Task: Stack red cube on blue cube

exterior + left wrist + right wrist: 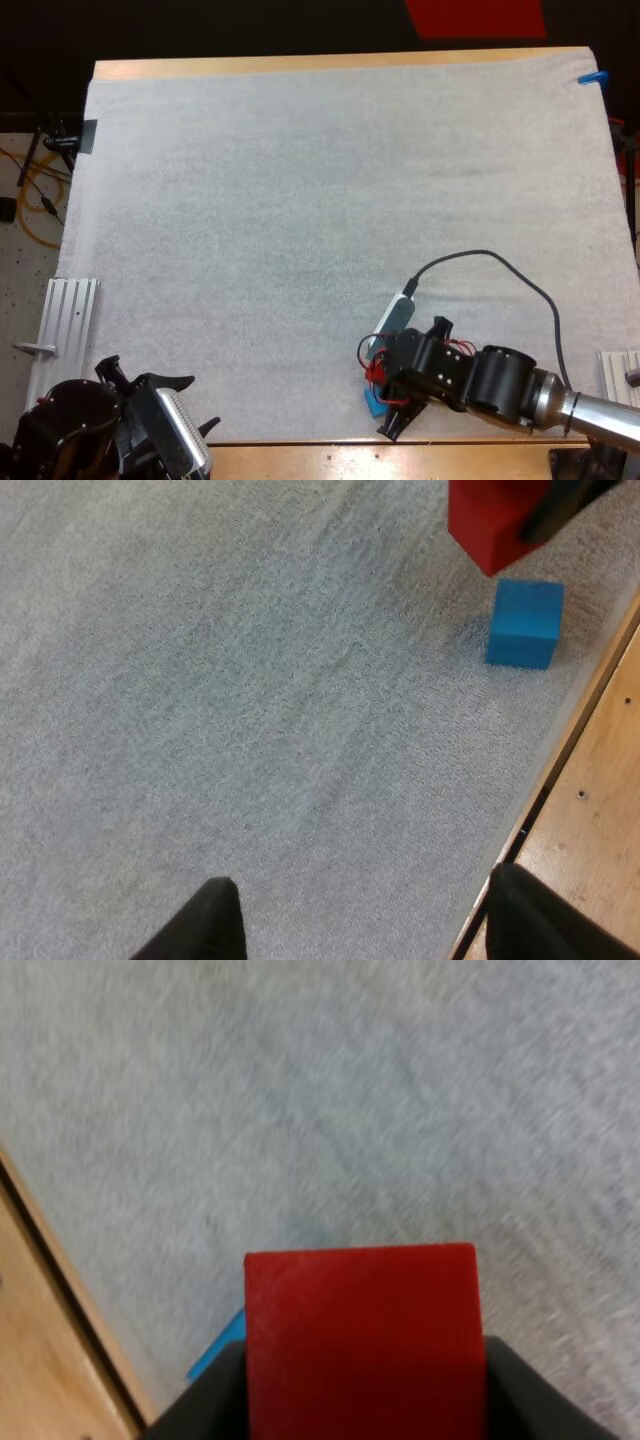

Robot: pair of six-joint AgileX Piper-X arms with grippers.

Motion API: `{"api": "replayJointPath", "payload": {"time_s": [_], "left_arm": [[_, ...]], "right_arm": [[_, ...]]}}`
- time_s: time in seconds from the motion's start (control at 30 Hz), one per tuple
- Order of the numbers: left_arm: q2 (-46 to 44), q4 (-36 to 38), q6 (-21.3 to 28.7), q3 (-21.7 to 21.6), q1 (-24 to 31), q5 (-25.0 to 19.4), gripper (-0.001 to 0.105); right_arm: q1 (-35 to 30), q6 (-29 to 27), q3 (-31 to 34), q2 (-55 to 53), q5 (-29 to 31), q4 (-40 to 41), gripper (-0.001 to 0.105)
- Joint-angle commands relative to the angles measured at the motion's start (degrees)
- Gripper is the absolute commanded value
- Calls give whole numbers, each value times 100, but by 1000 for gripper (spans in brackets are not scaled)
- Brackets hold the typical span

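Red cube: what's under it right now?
The red cube, held in the right gripper, hangs clear above the white mat. The blue cube sits on the mat just below, untouched. From the right wrist, red covers all but a corner of the blue cube.

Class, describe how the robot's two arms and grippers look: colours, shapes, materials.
Both arms are mostly black. The right arm has rounded black joints and a shiny silver tube behind them. The left arm carries a ribbed silver block. The left gripper and right gripper each have two black fingers.
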Motion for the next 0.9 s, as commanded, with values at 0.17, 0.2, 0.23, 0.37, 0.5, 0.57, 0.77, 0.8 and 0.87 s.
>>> {"api": "replayJointPath", "payload": {"time_s": [0.17,0.2,0.23,0.37,0.5,0.57,0.77,0.8,0.87], "left_arm": [[6,-20,35,1,-26,36,52],[6,-20,35,1,-26,36,52],[6,-20,35,1,-26,36,52],[6,-20,35,1,-26,36,52],[6,-20,35,1,-26,36,52],[6,-20,35,1,-26,36,52],[6,-20,35,1,-26,36,52],[6,-20,35,1,-26,36,52],[6,-20,35,1,-26,36,52]], "right_arm": [[396,52,297,-55,94,-438,27],[463,96,375,-55,188,-523,27],[485,147,425,-55,276,-573,27],[525,271,566,-55,476,-628,27],[525,272,605,-34,436,-707,27],[525,272,605,-12,436,-782,27],[525,303,605,145,336,-846,27],[525,303,605,177,309,-846,27],[525,303,605,213,309,-886,27]]}}
